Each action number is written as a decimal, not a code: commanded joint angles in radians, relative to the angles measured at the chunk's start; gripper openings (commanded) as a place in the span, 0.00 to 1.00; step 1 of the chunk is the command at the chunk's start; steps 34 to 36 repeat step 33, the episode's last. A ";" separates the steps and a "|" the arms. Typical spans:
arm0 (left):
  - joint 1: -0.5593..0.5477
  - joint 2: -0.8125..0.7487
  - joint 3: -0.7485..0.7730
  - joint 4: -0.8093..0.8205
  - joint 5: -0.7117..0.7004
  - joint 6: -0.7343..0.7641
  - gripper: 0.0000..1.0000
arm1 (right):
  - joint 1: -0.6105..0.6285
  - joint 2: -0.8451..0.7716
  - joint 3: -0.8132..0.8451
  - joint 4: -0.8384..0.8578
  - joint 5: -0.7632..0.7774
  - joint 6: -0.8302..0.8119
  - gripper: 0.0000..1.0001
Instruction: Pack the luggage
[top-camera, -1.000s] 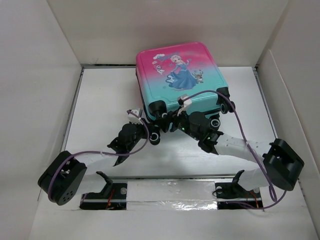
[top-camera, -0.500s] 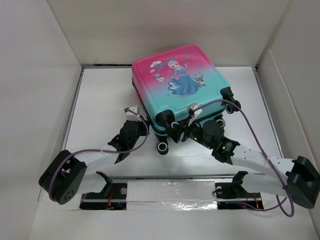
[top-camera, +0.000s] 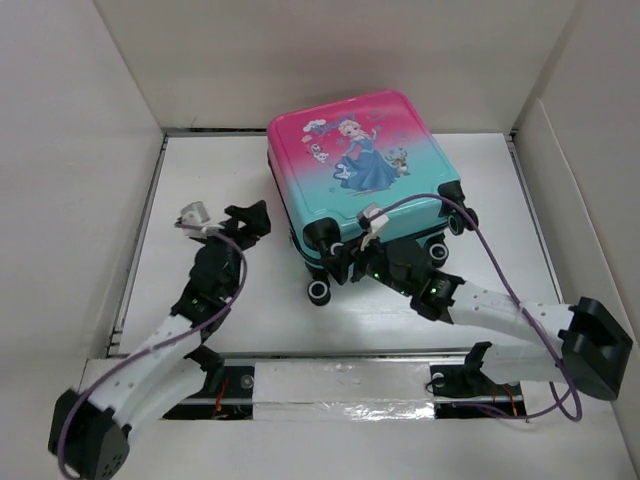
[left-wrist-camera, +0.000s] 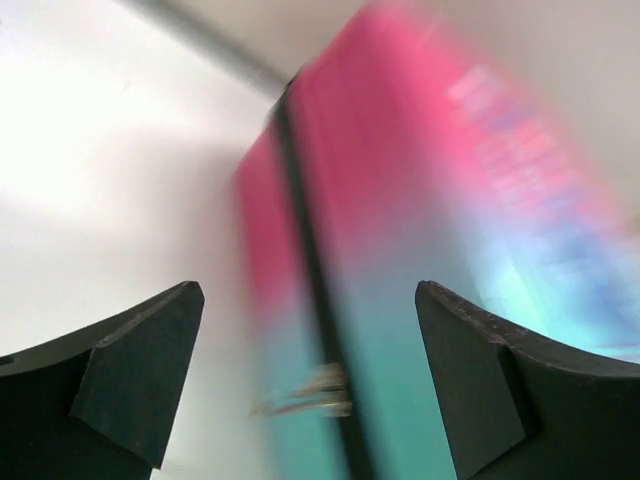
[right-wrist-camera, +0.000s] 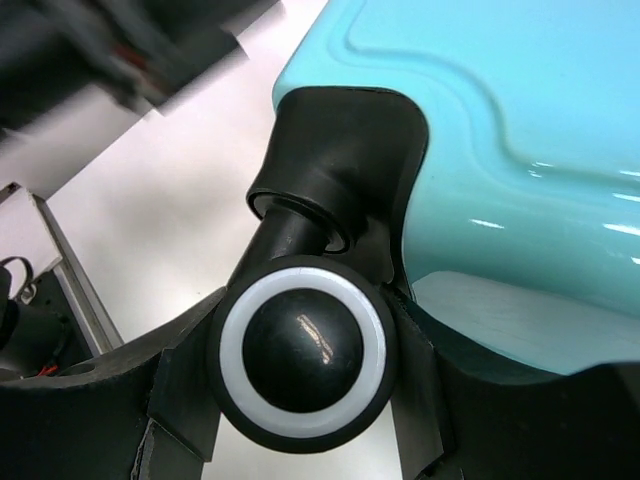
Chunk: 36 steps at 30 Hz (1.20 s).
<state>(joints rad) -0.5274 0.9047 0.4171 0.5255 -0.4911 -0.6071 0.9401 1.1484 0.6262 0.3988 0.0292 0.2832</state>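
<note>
The luggage (top-camera: 360, 160), a pink-to-teal hard-shell suitcase with a princess print, lies closed at the back middle of the white table (top-camera: 220, 170). Its black wheels face the arms. My right gripper (top-camera: 348, 264) is at its near edge. In the right wrist view that gripper (right-wrist-camera: 303, 370) is shut on one black wheel with a white ring (right-wrist-camera: 303, 355), a finger on each side. My left gripper (top-camera: 252, 222) hangs open left of the suitcase, apart from it. The left wrist view shows its gripper (left-wrist-camera: 310, 385) empty, with the blurred luggage (left-wrist-camera: 400, 250) ahead.
White walls (top-camera: 90, 150) close in the table on the left, back and right. A metal rail (top-camera: 330, 385) with both arm bases runs along the near edge. One free wheel (top-camera: 319, 290) of the suitcase stands on the table near the right gripper.
My left gripper has opened and pulled back to the left, away from the suitcase's corner. The suitcase has shifted slightly. The right gripper has kept its grip on the wheel.
</note>
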 joint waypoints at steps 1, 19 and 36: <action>-0.005 -0.260 0.012 -0.057 -0.040 -0.100 0.87 | 0.107 0.095 0.136 0.031 -0.104 -0.009 0.00; -0.014 -0.566 0.362 -0.673 0.137 0.027 0.99 | 0.289 -0.152 0.236 -0.179 0.411 -0.161 1.00; -0.014 -0.529 0.370 -0.634 0.252 0.112 0.99 | 0.080 -0.584 0.092 -0.350 0.562 -0.089 1.00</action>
